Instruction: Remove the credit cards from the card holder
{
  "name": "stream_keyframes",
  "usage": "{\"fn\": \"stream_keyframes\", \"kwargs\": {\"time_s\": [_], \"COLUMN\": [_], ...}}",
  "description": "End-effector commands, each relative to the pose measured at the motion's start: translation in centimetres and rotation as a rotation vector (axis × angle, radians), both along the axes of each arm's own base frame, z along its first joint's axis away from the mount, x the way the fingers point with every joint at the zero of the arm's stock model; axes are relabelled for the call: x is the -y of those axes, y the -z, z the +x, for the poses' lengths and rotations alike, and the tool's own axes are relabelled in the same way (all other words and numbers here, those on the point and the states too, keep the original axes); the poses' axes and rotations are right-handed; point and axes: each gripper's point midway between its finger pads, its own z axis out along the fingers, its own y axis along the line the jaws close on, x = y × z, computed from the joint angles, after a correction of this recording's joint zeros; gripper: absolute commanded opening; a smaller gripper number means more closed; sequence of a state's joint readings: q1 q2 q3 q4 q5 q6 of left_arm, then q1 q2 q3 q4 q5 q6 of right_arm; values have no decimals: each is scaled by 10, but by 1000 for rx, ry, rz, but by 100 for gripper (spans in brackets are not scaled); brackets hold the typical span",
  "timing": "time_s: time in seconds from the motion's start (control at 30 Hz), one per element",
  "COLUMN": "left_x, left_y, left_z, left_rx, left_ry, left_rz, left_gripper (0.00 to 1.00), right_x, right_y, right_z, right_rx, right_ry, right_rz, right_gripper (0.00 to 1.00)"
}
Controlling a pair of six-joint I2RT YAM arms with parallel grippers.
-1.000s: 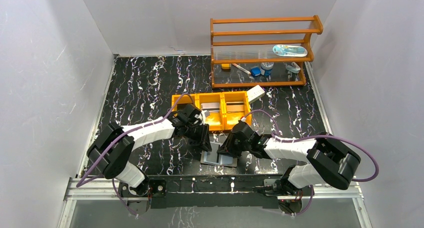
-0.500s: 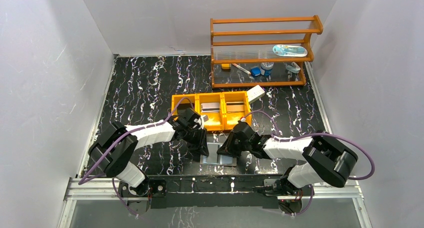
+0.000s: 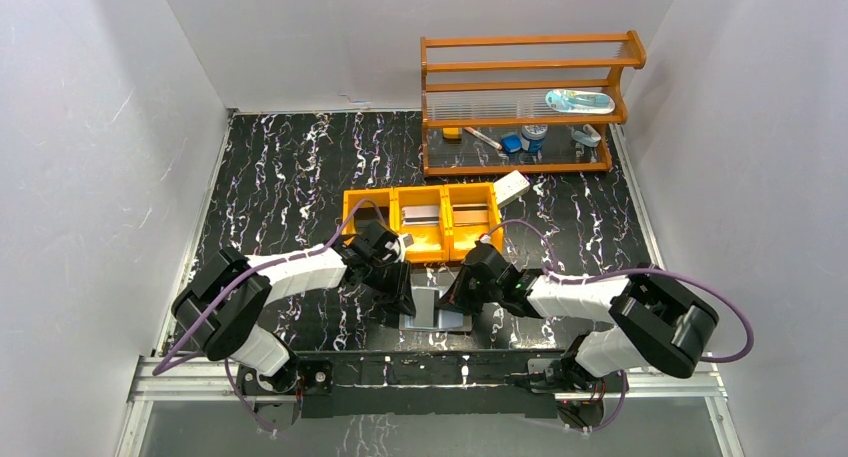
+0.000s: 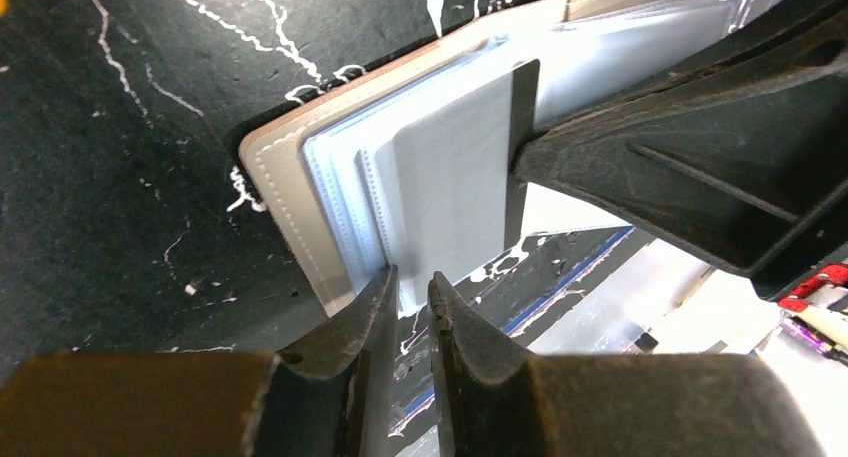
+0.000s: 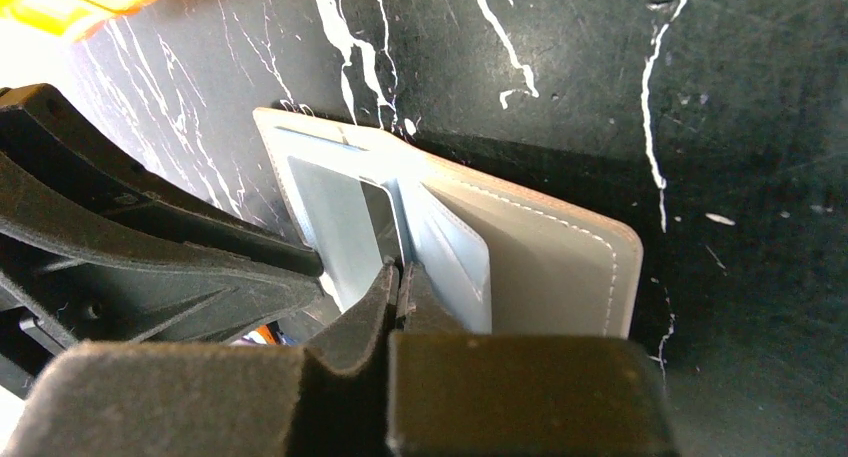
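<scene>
Down near the front of the worktop (image 3: 300, 167) the card holder (image 3: 438, 308) lies open; right fingers (image 5: 365, 317) pressed together against its pale inside, left fingers (image 4: 360, 337) slightly parted at its edge, grip unclear. Pull flat, holder braced.

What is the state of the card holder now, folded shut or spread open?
Spread open: the card holder shows its pale blue inner sleeves in both wrist views.

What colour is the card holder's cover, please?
The card holder is grey; right wrist view shows it best.
</scene>
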State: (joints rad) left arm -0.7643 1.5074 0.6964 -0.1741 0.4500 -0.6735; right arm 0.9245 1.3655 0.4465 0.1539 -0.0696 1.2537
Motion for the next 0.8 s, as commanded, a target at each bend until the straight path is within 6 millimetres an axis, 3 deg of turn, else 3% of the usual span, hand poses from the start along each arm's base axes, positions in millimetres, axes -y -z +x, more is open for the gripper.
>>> {"fn": "stream_keyframes", "kwargs": {"time_s": [0.0,0.17,0.37,0.57,0.77], "left_x": [-21,-25,-25,-8,27], "left_y": [13,13,7,-42,-82], "left_z": [-9,-7,-3,18,23], "left_rx": [-3,26,51,200,223], "left_ry": [-17,-25,-37,-57,41], "left_rz": [104,115,104,-25,-199], "left_gripper": [18,20,25,51,60], "right_x": [11,22,22,19,17], "right_y": [-1,-4,-7,-3,0], "right_z": [4,8,10,9,8], "right_rx": [13,34,49,34,31], "right_ry": [33,45,44,10,4], "right_rz": [-67,-148,-143,-171,-168], "right_gripper": [2,3,3,4,5]}}
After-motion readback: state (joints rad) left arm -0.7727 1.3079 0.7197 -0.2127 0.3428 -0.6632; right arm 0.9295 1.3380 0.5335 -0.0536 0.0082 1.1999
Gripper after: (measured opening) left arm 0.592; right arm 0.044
